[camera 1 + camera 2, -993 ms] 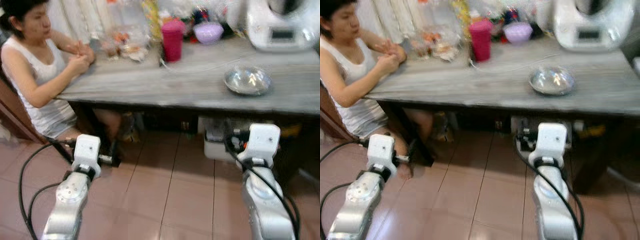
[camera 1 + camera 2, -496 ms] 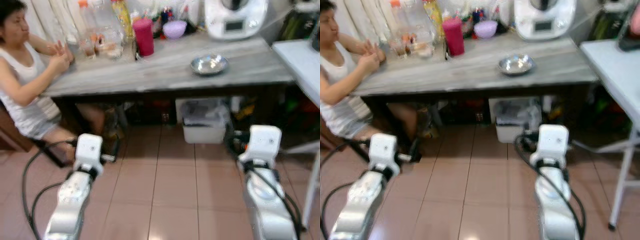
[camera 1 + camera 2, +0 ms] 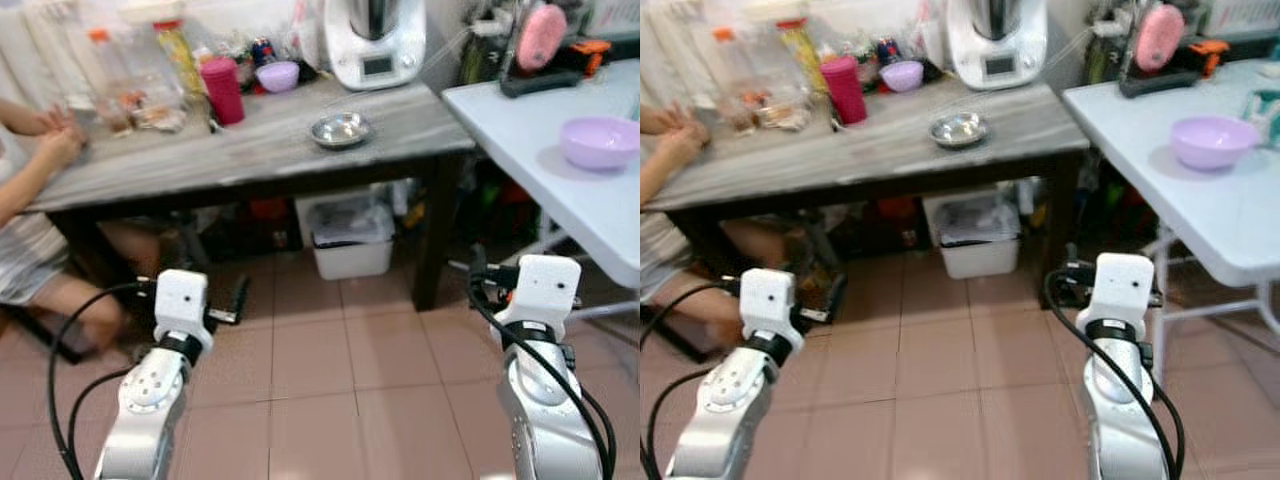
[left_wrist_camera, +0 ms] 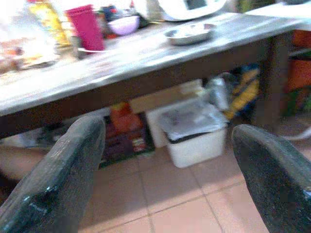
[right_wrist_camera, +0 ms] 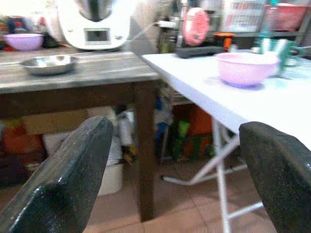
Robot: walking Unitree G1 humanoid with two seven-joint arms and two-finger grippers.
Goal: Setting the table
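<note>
A steel bowl (image 3: 340,129) lies near the right end of the grey wooden table (image 3: 200,160). Further back on it are a magenta cup (image 3: 222,90) and a small purple bowl (image 3: 277,76). A larger purple bowl (image 3: 600,141) rests on the white folding table (image 3: 520,150) to the right. My left gripper (image 4: 167,141) is open and empty, held at about table-top height facing the grey table. My right gripper (image 5: 176,131) is open and empty too, at about table-top height before the gap between the two tables.
A person sits at the grey table's left end, hands (image 3: 55,140) on its top. A white kitchen machine (image 3: 375,45), bottles and food packs line the back. A white bin (image 3: 350,240) and boxes stand under the table. Tiled floor (image 3: 330,380) lies in front.
The camera has swung right and pulled back: the white table with its purple bowl has come into view and the person has slid to the left edge. Both arms hold the same pose.
</note>
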